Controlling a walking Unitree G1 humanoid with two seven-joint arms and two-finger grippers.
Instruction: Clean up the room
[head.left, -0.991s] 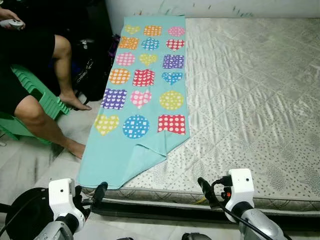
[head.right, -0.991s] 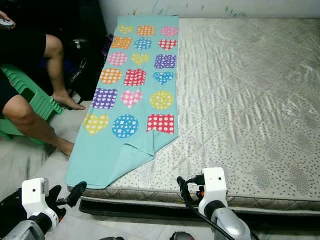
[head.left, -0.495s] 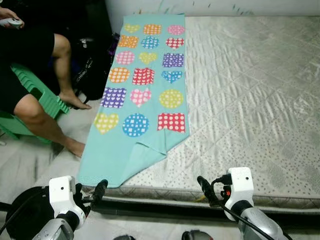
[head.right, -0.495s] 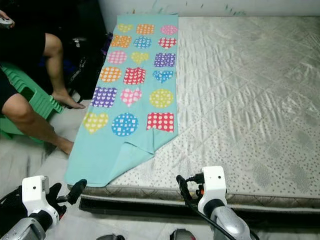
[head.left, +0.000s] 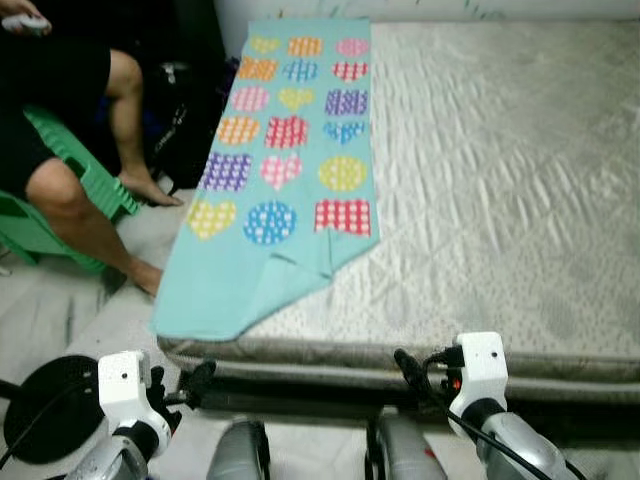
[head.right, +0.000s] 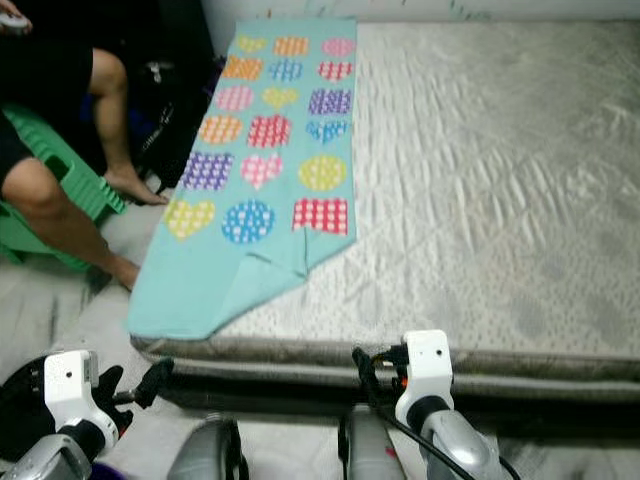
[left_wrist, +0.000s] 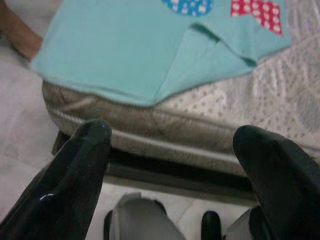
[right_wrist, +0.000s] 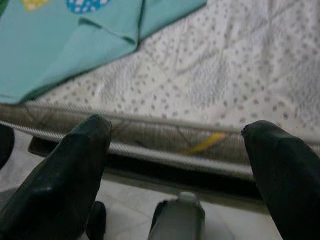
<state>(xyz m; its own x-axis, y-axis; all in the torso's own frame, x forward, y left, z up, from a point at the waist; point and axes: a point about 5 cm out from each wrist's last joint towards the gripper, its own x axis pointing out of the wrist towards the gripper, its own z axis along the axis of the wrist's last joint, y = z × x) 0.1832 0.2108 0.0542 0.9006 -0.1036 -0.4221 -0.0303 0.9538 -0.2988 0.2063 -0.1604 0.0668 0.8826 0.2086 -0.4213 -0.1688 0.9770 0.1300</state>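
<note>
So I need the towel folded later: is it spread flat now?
Mostly spread along the mattress, but the towel's near corner is folded over.

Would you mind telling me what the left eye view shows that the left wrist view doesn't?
Left eye view: a seated person's legs, a green chair, and the right gripper before the mattress edge. Left wrist view: the left gripper, open, seen close along its fingers. Both share the turquoise blanket, its near corner folded, on the mattress.
</note>
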